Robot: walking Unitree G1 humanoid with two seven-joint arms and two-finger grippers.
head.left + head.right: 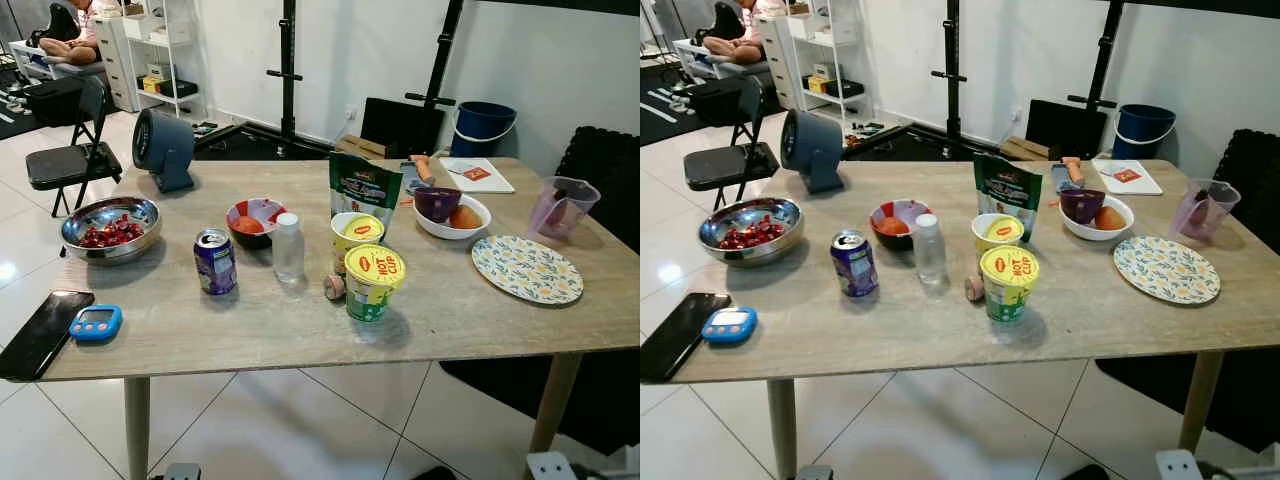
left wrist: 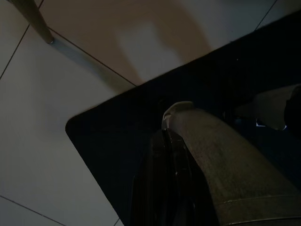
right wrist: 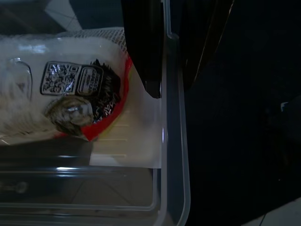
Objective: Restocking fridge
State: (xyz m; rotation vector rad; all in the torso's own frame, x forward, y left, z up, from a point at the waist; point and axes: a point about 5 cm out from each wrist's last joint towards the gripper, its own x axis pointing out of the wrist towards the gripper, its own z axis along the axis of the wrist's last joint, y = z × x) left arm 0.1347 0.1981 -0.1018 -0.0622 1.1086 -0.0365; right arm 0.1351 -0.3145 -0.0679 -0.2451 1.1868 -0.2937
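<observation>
A wooden table (image 1: 300,330) stands before me with food on it. Across it are a steel bowl of cherries (image 1: 110,230), a purple can (image 1: 215,261), a clear bottle (image 1: 288,247), a green pouch (image 1: 365,190) and two yellow-lidded noodle cups (image 1: 374,280). My right gripper (image 3: 171,87) hangs low at my side. It is shut on the rim of a clear plastic container (image 3: 174,155) that holds a packet with a QR label (image 3: 70,89). My left gripper (image 2: 171,125) hangs idle over a black mat (image 2: 117,155), fingers together.
Also on the table: a red-and-white bowl (image 1: 256,220), a white bowl holding a purple cup (image 1: 452,212), a floral plate (image 1: 527,268), a pink jug (image 1: 562,206), a phone (image 1: 42,332), a blue timer (image 1: 96,322) and a fan (image 1: 163,147). A folding chair (image 1: 70,150) stands far left.
</observation>
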